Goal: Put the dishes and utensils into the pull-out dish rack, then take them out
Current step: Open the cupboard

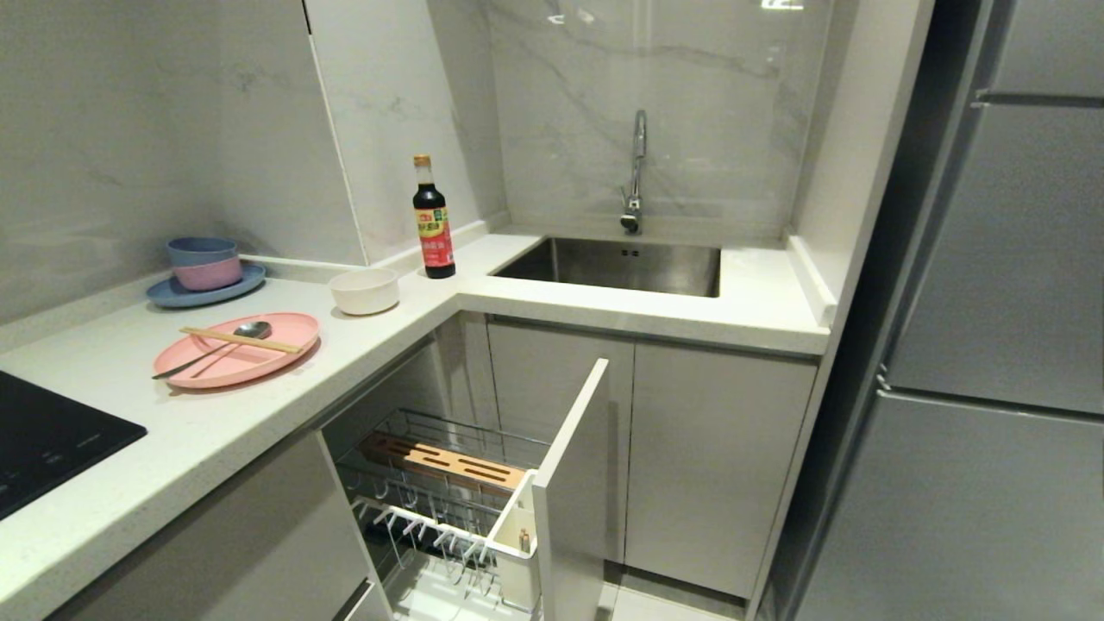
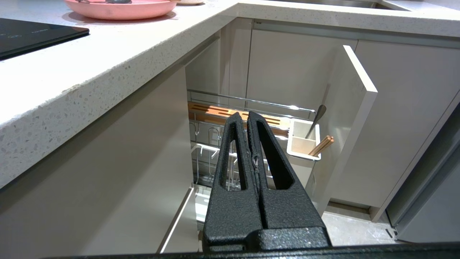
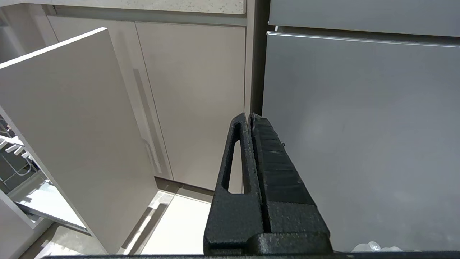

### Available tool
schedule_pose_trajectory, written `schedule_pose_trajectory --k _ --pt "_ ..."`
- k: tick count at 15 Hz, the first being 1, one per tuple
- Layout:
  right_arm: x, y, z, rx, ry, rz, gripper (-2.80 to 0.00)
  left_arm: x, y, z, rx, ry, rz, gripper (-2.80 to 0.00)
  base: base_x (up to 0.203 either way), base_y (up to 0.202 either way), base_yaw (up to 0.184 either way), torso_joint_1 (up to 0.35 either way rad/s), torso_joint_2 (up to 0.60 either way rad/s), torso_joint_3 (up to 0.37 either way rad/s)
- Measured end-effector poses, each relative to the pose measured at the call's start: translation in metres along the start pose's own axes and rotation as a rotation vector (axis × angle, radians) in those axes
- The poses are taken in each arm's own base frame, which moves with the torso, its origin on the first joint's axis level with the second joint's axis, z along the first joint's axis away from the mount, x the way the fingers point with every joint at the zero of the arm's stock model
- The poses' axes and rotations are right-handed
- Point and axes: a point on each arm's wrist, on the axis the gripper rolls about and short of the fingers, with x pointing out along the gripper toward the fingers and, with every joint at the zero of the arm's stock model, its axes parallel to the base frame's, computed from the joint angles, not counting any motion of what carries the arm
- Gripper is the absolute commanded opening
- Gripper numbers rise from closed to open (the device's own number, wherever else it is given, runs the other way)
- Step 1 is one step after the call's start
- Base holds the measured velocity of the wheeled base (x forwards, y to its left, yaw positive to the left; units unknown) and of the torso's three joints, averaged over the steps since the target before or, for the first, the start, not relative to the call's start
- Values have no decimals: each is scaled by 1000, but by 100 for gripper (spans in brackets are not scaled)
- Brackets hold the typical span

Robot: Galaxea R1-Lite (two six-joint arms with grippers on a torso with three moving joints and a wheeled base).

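The pale-pink oval plate (image 1: 285, 332) lies on the counter with wooden chopsticks (image 1: 240, 340) and a silver spoon (image 1: 250, 329) on it. The cream bowl (image 1: 364, 291) stands behind it. The pull-out dish rack (image 1: 448, 429) is drawn out below the counter, empty of dishes. In the left wrist view its white utensil cup (image 2: 303, 144) holds a metal spoon handle (image 2: 316, 117) and wooden chopsticks (image 2: 323, 144). My left gripper (image 2: 242, 114) is shut and empty, low in front of the rack. My right gripper (image 3: 249, 116) is shut and empty, facing the cabinets and fridge. Neither arm shows in the head view.
A blue plate with stacked blue and pink bowls (image 1: 205, 263) sits at the back left. A soy sauce bottle (image 1: 433, 220) stands by the sink (image 1: 621, 263). A black hob (image 1: 43, 440) is at the near left. The rack's grey front (image 1: 569, 483) juts out, and a fridge (image 1: 992, 345) is on the right.
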Motion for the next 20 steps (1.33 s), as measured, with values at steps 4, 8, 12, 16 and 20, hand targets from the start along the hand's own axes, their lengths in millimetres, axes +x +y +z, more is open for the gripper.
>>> schedule_pose_trajectory --k 4,8,12,16,20 --pt "0 0 0 0 0 0 -280 0 0 0 0 0 0 -280 0 0 0 0 0 0" --pt "0 0 0 0 0 0 -280 0 0 0 0 0 0 -280 0 0 0 0 0 0" --pt "0 0 0 0 0 0 -280 0 0 0 5 0 0 -280 0 0 0 0 0 0" --pt "0 0 0 0 0 0 -280 0 0 0 2 0 0 -280 0 0 0 0 0 0" --pt "0 0 0 0 0 0 -280 0 0 0 5 0 0 -280 0 0 0 0 0 0"
